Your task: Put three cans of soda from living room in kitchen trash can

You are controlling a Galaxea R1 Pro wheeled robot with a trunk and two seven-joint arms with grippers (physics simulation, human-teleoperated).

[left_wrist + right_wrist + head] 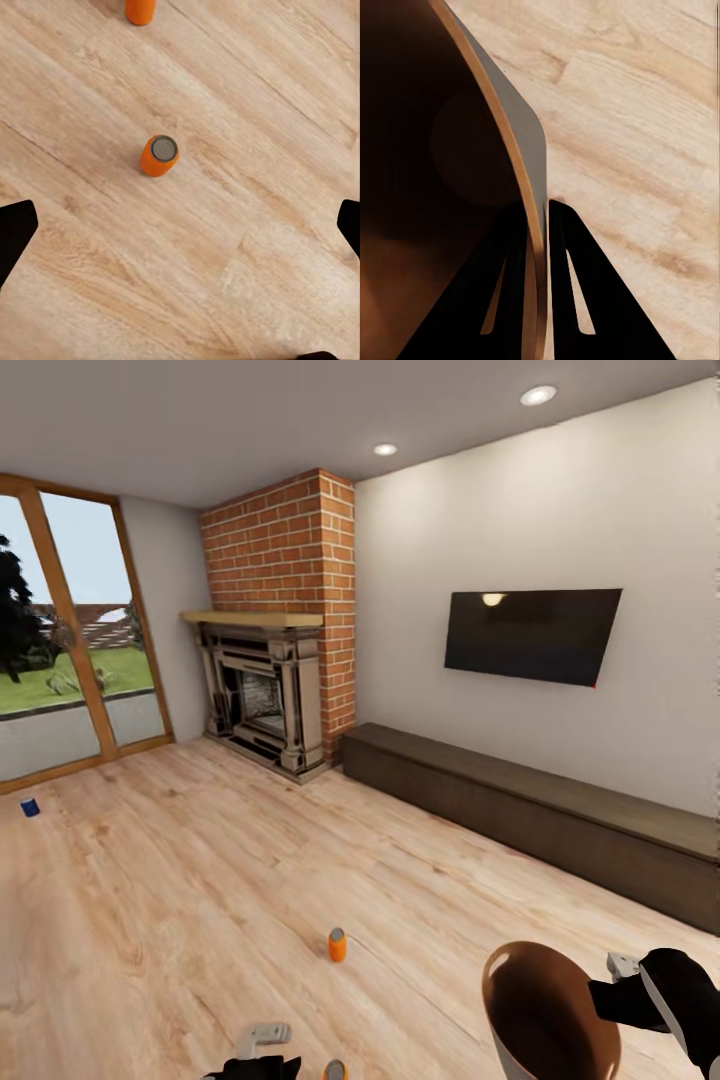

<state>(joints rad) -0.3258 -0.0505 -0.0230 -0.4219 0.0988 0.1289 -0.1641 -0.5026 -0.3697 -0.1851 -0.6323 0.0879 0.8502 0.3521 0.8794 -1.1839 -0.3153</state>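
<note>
Cans stand upright on the living-room floor (200,880): one orange can (159,155) beneath the wide-open left end effector (180,225), another orange can (337,945) further out, the blue can (30,807) by the window. Right end effector (536,217) pinches the bin (545,1010) rim. Cans look light, rigid and smooth; grip mid-body.

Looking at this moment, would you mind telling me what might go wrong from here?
1. The right gripper pinches only the thin rim of the trash can; the bin may slip or swing.
2. The left gripper hangs open above an upright orange can; an off-centre descent could topple it and let it roll.
3. The blue can stands far off by the window, and carrying the bin there adds chances to drop it.
</note>
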